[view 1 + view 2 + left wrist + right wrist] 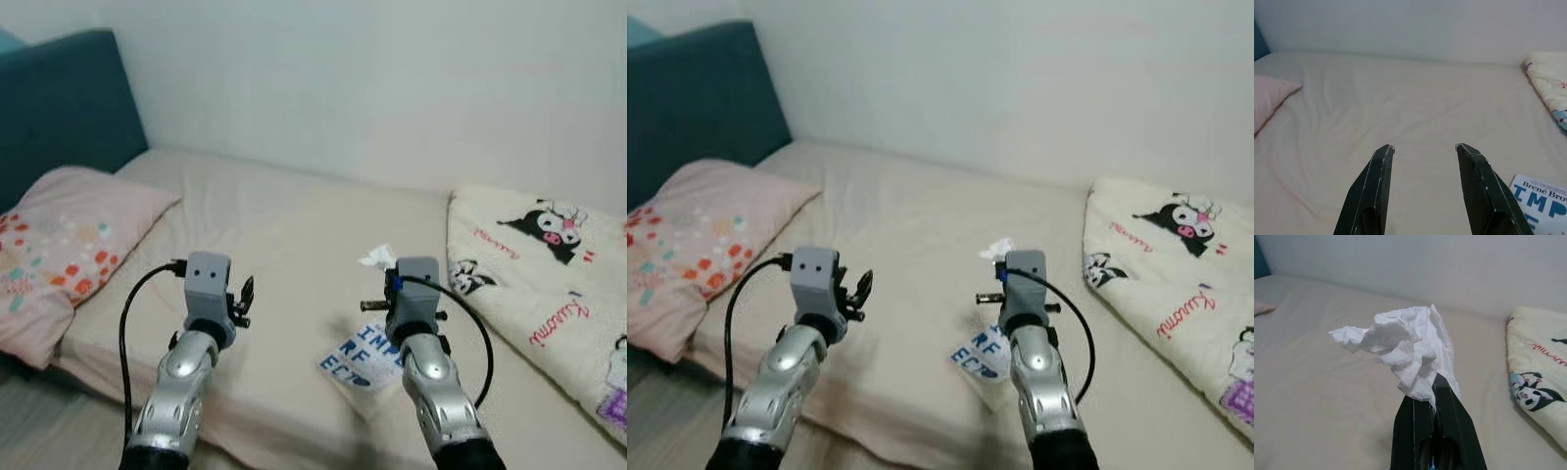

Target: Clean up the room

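Observation:
A crumpled white tissue (1400,347) is pinched between the black fingers of my right gripper (1434,387), which is shut on it and held above the beige bed; the tissue's tip (377,257) peeks over the right wrist. My left gripper (1424,148) is open over the bare sheet, nothing between its fingers. A white book with blue letters (361,358) lies on the bed between and below the two arms, partly hidden by the right arm.
A pink patterned pillow (61,243) rests at the left against a teal headboard (59,103). A cream cartoon-print blanket (549,284) covers the bed's right side. The beige sheet (294,235) runs back to a white wall.

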You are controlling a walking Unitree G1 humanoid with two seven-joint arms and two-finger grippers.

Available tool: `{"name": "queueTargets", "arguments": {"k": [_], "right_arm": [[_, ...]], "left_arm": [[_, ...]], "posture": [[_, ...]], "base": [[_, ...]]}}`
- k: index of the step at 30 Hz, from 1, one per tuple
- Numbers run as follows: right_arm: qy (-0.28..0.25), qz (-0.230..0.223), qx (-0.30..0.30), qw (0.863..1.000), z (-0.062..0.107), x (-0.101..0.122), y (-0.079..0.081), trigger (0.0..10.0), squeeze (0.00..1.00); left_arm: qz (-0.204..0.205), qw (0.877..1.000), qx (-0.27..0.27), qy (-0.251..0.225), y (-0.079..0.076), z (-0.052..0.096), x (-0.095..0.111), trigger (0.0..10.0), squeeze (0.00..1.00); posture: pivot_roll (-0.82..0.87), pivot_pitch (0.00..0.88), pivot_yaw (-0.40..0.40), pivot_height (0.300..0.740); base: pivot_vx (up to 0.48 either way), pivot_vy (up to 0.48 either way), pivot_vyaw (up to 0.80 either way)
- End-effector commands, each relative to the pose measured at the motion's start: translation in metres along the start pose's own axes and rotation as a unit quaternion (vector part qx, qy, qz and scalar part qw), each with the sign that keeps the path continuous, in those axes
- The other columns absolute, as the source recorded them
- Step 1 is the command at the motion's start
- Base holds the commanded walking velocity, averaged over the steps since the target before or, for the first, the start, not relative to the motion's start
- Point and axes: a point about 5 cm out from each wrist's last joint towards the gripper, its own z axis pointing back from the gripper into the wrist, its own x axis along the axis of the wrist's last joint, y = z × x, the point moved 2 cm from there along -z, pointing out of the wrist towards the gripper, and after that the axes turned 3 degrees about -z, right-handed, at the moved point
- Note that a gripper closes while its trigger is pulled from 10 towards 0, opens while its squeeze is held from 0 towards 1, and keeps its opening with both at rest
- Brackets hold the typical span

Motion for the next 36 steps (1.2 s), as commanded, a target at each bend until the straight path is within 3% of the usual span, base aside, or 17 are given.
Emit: {"name": "queueTargets", "arguments": {"k": [1, 11, 24, 36], "right_arm": [[0.011, -0.003, -0.001, 1.000, 0.002, -0.004, -0.001, 10.0, 0.00], [0.042, 0.035, 0.015, 0.998, 0.004, -0.016, 0.005, 10.0, 0.00], [0.049, 0.035, 0.019, 0.998, 0.005, -0.018, 0.006, 10.0, 0.00], [0.056, 0.036, 0.033, 0.997, 0.005, -0.019, 0.011, 10.0, 0.00]], "left_arm": [[0.001, 1.000, 0.001, 0.008, -0.001, 0.001, -0.005, 10.0, 0.00], [-0.003, 1.000, 0.010, 0.018, 0.002, 0.001, -0.009, 10.0, 0.00], [-0.001, 1.000, 0.010, 0.020, 0.002, 0.002, -0.010, 10.0, 0.00], [-0.001, 1.000, 0.010, 0.021, 0.002, 0.002, -0.010, 10.0, 0.00]], "posture": [[0.02, 0.000, -0.043, 0.740], [0.02, 0.000, -0.044, 0.740], [0.03, 0.000, -0.045, 0.740], [0.03, 0.000, -0.048, 0.740]], "base": [[0.000, 0.000, 0.00], [0.000, 0.000, 0.00], [0.000, 0.000, 0.00], [0.000, 0.000, 0.76]]}}
